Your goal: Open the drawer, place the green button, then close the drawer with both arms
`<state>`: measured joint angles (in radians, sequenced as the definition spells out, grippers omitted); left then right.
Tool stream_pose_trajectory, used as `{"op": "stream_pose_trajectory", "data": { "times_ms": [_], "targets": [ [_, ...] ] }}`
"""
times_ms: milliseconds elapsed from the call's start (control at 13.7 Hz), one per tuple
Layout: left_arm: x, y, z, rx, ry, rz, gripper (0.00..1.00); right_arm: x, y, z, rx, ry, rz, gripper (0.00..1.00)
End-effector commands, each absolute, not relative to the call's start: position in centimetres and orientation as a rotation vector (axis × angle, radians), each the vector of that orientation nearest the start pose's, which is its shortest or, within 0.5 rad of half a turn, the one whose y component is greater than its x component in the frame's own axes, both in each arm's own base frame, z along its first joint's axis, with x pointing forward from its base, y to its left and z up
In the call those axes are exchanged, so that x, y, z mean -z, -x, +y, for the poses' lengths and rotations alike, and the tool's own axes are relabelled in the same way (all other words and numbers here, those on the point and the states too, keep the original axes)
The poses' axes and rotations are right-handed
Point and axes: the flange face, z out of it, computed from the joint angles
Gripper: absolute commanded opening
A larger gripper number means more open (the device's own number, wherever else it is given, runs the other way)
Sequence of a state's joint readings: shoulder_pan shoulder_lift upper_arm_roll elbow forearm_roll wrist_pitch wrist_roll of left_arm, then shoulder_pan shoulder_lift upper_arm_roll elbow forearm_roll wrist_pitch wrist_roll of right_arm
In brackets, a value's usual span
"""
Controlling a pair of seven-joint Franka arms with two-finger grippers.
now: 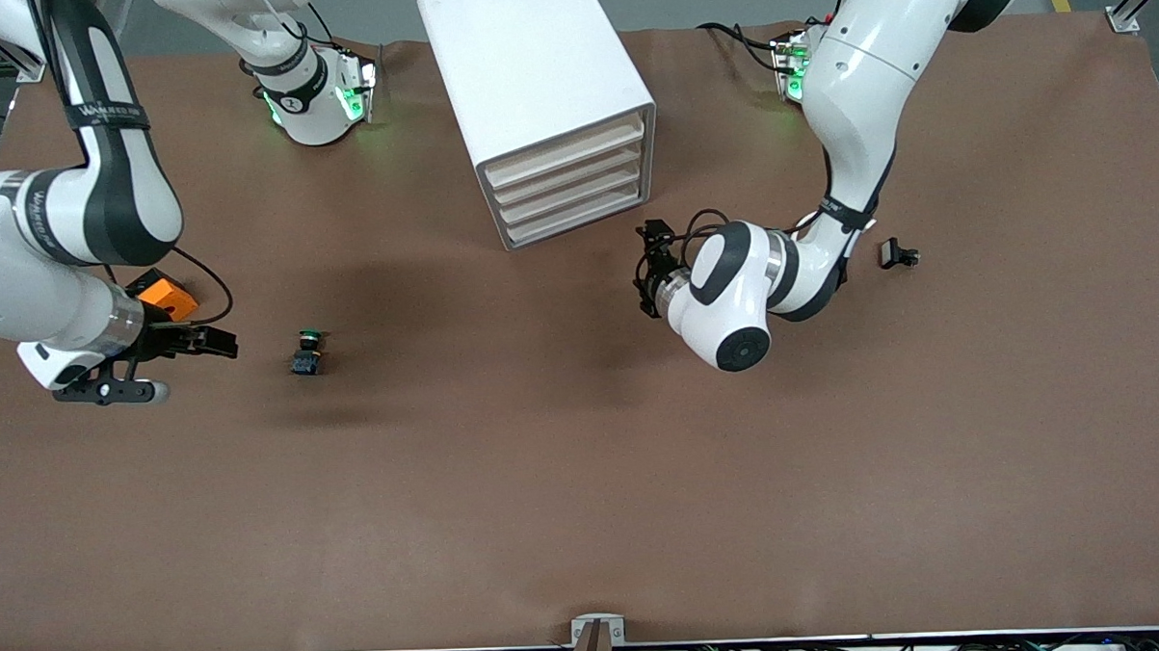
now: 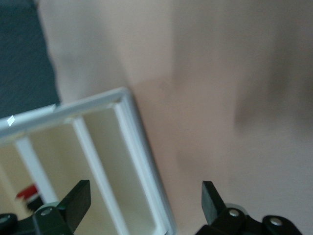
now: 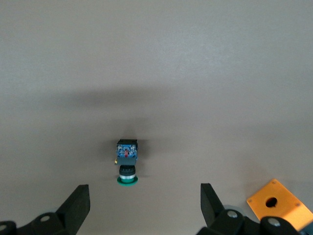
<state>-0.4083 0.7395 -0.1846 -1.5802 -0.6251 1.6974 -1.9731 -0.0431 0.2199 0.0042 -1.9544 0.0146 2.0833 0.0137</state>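
So right now I've got the left pincer [image 1: 647, 270] spread wide and empty, moving just in front of the white drawer cabinet [image 1: 543, 95], which makes sense to me since a drawer has to come open first. The cabinet's compartments [image 1: 575, 186] look open at the front, and I can see something red and black inside one of them. The right pincer [image 1: 216, 340] is spread too, holding nothing, well above the counter [image 1: 585, 479] beside the button [image 1: 307, 352], probably lined up for the grab. The button lies on its side on bare counter, well apart from the cabinet, toward the right arm's end. An orange block [image 1: 166, 297] sits near that pincer.
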Motion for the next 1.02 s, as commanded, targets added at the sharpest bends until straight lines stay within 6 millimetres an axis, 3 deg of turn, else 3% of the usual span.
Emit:
{"op": "stream_pose_trajectory", "data": {
  "times_ms": [0, 219, 438, 658, 804, 950],
  "targets": [
    [-18.6, -49.5, -40.6, 1.627, -1.962, 2.463, 1.00, -33.2, -58.8, -0.5, -0.149, 3.130, 0.178, 1.00],
    [-15.8, -47.9, -42.0, 1.793, -1.759, 2.605, 0.83, -31.2, -58.6, 0.3, -0.195, 3.131, 0.191, 1.00],
    [-14.6, -46.4, -42.8, 1.985, -1.613, 2.687, 0.75, -28.9, -58.2, 0.5, -0.231, 3.131, 0.182, 1.00],
    [-13.3, -44.1, -44.9, 2.046, -1.572, 2.761, 0.71, -25.7, -57.4, 0.8, -0.217, 3.130, 0.261, 1.00],
    [-12.0, -42.7, -45.6, 2.062, -1.593, 2.779, 0.57, -24.1, -56.6, 2.0, -0.250, 3.132, 0.282, 1.00],
    [-11.6, -41.7, -46.0, 2.086, -1.625, 2.780, 0.53, -22.5, -56.4, 2.7, -0.272, 3.136, 0.271, 1.00]
  ]
}}
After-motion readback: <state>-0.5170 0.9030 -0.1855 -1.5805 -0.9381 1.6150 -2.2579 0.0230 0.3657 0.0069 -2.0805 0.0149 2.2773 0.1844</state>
